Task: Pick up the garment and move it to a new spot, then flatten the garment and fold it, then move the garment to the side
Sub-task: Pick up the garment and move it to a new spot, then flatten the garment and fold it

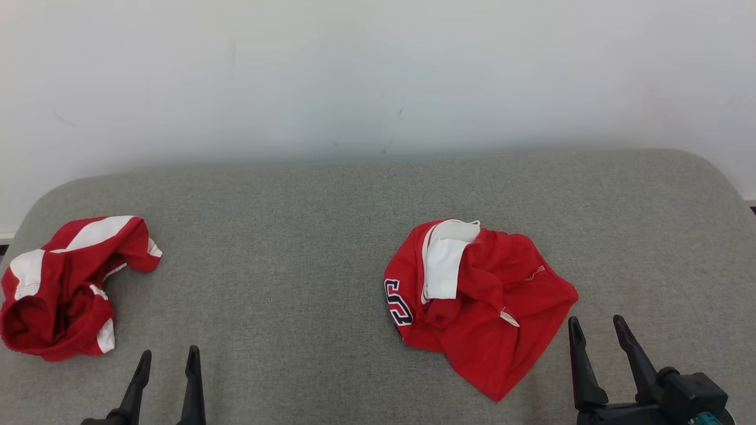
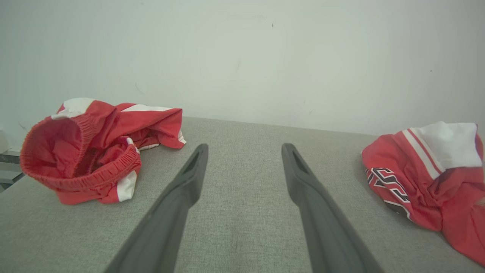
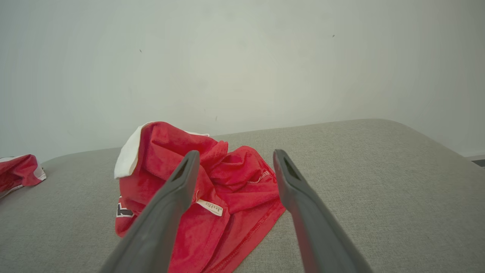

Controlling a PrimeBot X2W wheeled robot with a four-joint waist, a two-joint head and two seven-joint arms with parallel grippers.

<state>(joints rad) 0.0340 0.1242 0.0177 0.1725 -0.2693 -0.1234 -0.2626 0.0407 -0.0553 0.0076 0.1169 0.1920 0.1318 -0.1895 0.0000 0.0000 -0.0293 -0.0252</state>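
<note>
A crumpled red garment (image 1: pixel 490 307) with a white panel and dark lettering lies right of centre on the grey padded surface (image 1: pixel 295 236). My right gripper (image 1: pixel 595 321) stands open just off its near right edge, apart from the cloth. In the right wrist view this gripper (image 3: pixel 235 153) points at the red garment (image 3: pixel 227 178), nothing between its fingers. My left gripper (image 1: pixel 168 353) is open at the lower left, over bare surface. In the left wrist view it (image 2: pixel 244 146) sits between both heaps, the lettered garment (image 2: pixel 428 178) far to its right.
A second red heap with white stripes and an elastic waistband (image 1: pixel 65 289) lies at the surface's left edge, also in the left wrist view (image 2: pixel 87 151) and the right wrist view (image 3: pixel 19 170). A pale wall (image 1: pixel 378 77) rises behind. The surface's corners are rounded.
</note>
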